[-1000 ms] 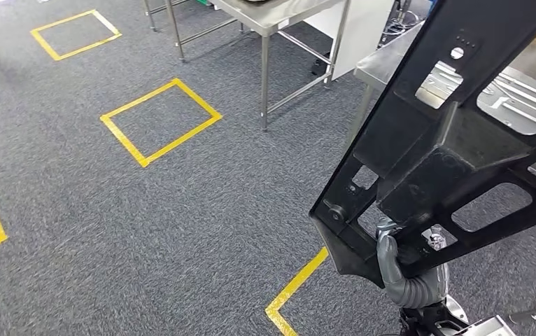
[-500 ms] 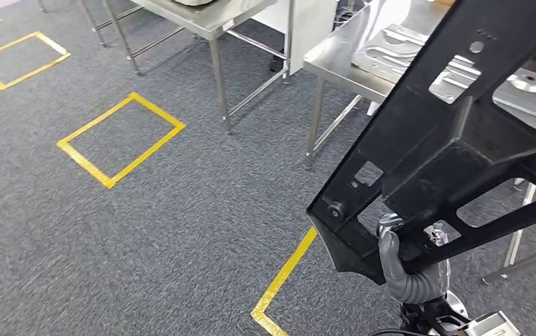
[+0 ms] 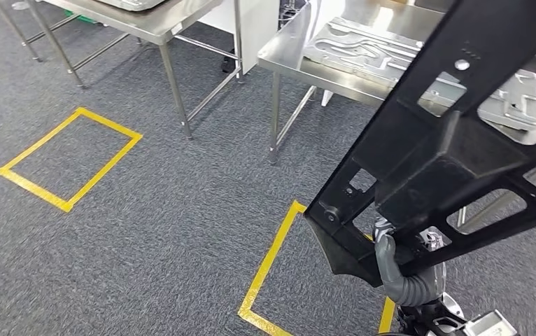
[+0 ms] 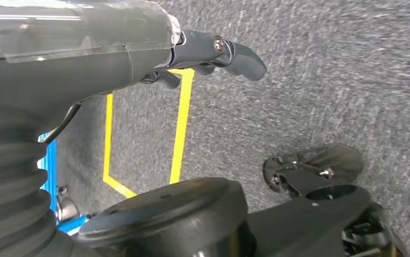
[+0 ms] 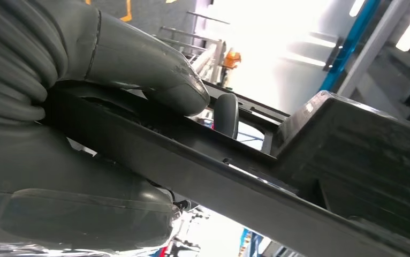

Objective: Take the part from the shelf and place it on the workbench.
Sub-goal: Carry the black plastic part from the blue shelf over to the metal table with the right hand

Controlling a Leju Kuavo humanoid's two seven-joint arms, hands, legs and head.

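Right robot hand is gripping the large black plastic frame part with cut-out windows at its lower end, low on the right of the head view. Part is being held off the floor, long axis running diagonally: lower end near the robot hand, upper end pointing up and away to the right, over the stainless steel table. Right wrist view: thick grey thumb is pressing on one face of a black rail of the part, palm under the other face.

Left robot hand is hanging over the grey carpet floor, fingers apart, holding nothing.

Table is carrying pressed silver metal panels. Yellow tape rectangles are marking the carpet. A second steel table is standing further left.
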